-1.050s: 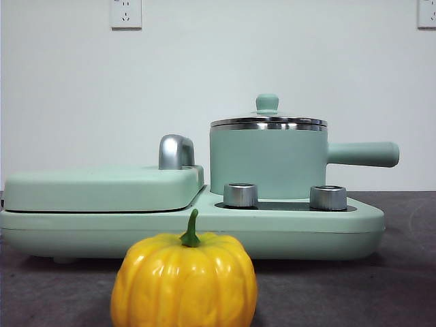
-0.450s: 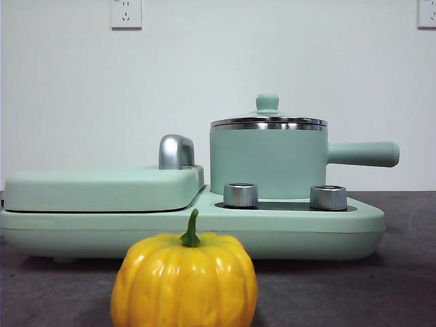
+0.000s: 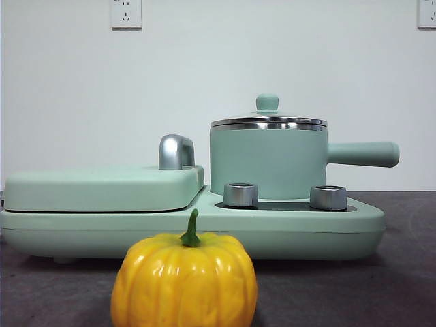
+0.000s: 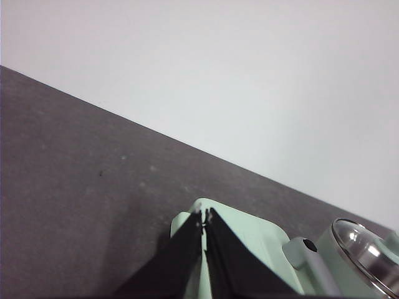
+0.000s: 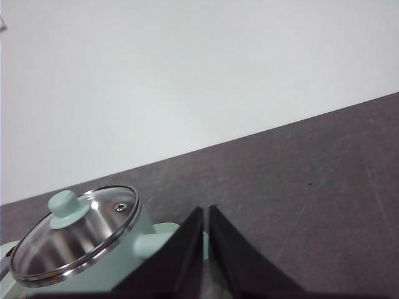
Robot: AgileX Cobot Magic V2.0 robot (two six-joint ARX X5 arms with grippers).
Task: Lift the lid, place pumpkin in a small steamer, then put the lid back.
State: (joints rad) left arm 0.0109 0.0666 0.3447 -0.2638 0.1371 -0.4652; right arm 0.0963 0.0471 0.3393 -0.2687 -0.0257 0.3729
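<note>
The glossy yellow-orange pumpkin [image 3: 184, 281] with its green stem stands on the dark table at the front, before the appliance. Behind it the small steamer [image 3: 267, 162], a mint-green pot with a side handle [image 3: 362, 154], sits on the appliance with the lid [image 3: 268, 120] closed on it. The right wrist view shows that glass lid [image 5: 78, 233] and its mint knob from above. My right gripper [image 5: 206, 215] is shut and hangs high over the table beside the pot. My left gripper [image 4: 204, 217] is shut too, above the appliance's other end. Neither gripper holds anything.
The long mint-green appliance base [image 3: 191, 228] carries a flat griddle cover [image 3: 102, 187] with a chrome handle [image 3: 176, 151] on the left and two silver knobs [image 3: 240, 194] in front of the pot. A white wall stands behind the table.
</note>
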